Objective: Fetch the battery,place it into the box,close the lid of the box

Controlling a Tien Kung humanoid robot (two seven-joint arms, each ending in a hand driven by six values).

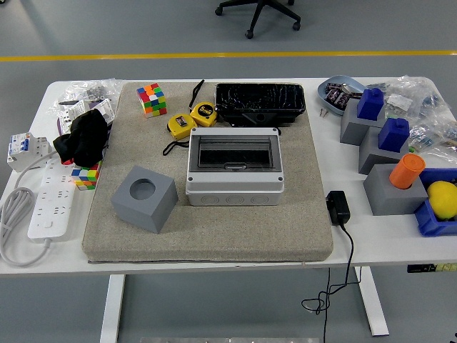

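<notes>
The box [235, 166], grey with a dark see-through lid lying shut, sits at the centre of the frame on a beige mat [207, 236] covering the white worktop [378, 243]. No battery can be made out. Neither robot hand is in view, so their state cannot be told.

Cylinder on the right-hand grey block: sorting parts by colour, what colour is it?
Orange cylinder, head view.

Rough beige cloth mat [300, 221], matt grey plastic box [234, 187], glossy black plastic tray [260, 102].
</notes>
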